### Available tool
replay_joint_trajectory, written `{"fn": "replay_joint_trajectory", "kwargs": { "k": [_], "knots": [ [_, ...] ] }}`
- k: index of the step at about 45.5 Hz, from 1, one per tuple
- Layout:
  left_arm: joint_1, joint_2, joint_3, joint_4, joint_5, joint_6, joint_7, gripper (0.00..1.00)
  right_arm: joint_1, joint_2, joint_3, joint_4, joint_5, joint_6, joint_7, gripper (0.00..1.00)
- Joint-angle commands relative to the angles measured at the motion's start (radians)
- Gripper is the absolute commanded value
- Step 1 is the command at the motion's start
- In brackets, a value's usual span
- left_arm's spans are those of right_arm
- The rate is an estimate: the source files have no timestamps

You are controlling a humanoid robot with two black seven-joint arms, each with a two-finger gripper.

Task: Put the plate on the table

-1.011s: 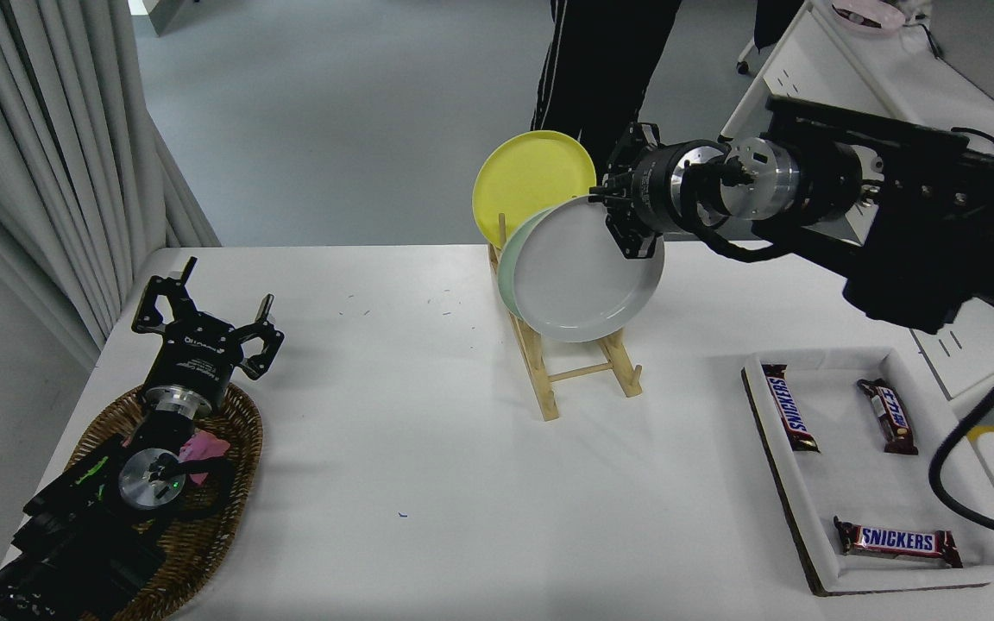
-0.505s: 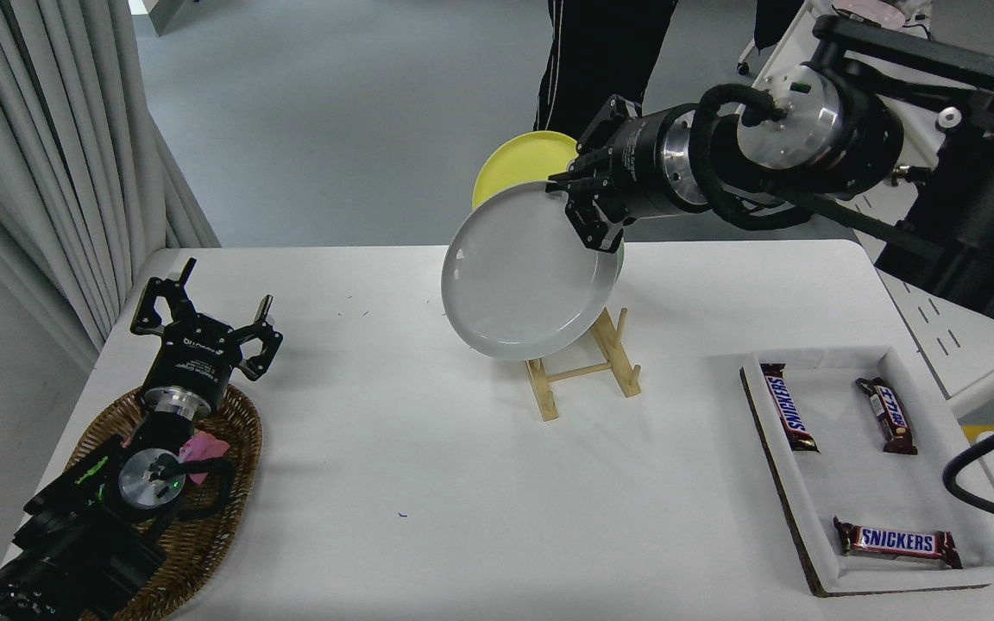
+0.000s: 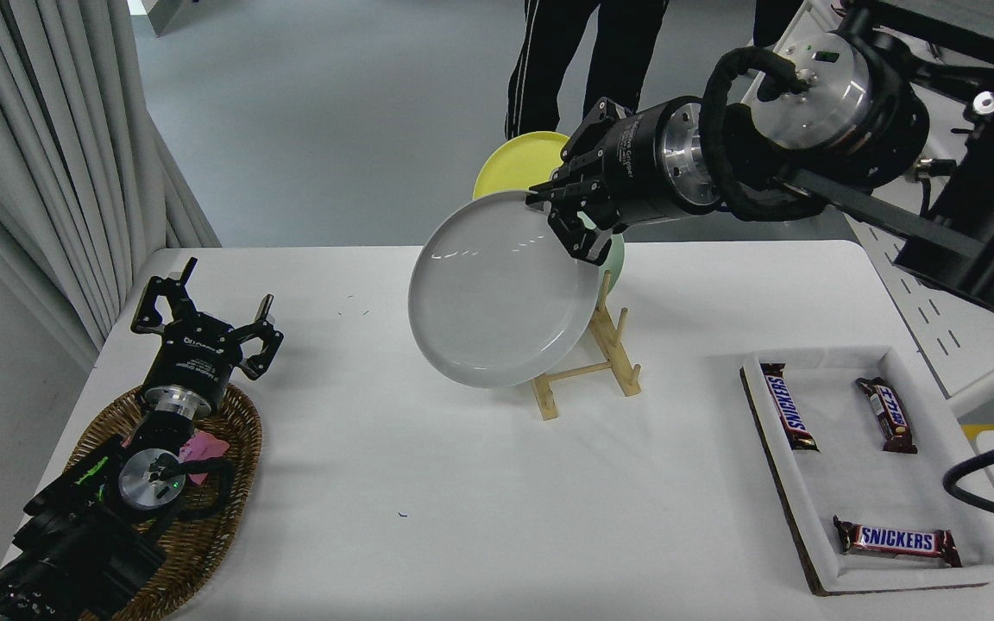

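Note:
The light grey plate hangs tilted in the air above the white table, left of the wooden rack. My right gripper is shut on the plate's upper right rim, with the arm reaching in from the upper right. The plate hides part of the rack and most of the two plates behind it. My left gripper rests open at the lower left, above a wicker basket.
A yellow plate and a mint green plate stand in the rack behind the grey one. A white tray with three Snickers bars lies at the right. A person's legs stand beyond the far edge. Curtains hang at the left.
My right gripper has lifted the grey plate out of the rack and carried it left and toward me, tilting it flatter. The left arm has not moved.

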Motion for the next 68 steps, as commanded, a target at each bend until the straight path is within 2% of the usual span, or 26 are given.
{"fn": "replay_joint_trajectory", "kwargs": {
  "k": [1, 13, 19, 31, 44, 68],
  "knots": [
    [0.000, 0.000, 0.000, 0.000, 0.000, 0.000, 0.001, 1.00, -0.183, 0.035, 0.124, -0.001, 0.010, -0.004, -0.051, 0.00],
    [0.000, 0.000, 0.000, 0.000, 0.000, 0.000, -0.001, 1.00, -0.357, 0.046, 0.077, -0.001, -0.016, -0.004, -0.070, 0.00],
    [0.000, 0.000, 0.000, 0.000, 0.000, 0.000, -0.001, 1.00, -0.436, 0.044, 0.089, -0.013, -0.085, -0.004, -0.070, 0.00],
    [0.000, 0.000, 0.000, 0.000, 0.000, 0.000, 0.001, 1.00, -0.552, 0.086, 0.097, -0.170, -0.164, -0.004, -0.070, 0.00],
    [0.000, 0.000, 0.000, 0.000, 0.000, 0.000, 0.001, 1.00, -0.575, 0.163, 0.078, -0.438, -0.166, -0.004, -0.146, 0.00],
    [0.000, 0.000, 0.000, 0.000, 0.000, 0.000, 0.001, 1.00, -0.586, 0.239, 0.080, -0.486, -0.163, -0.004, -0.152, 0.00]
  ]
}}
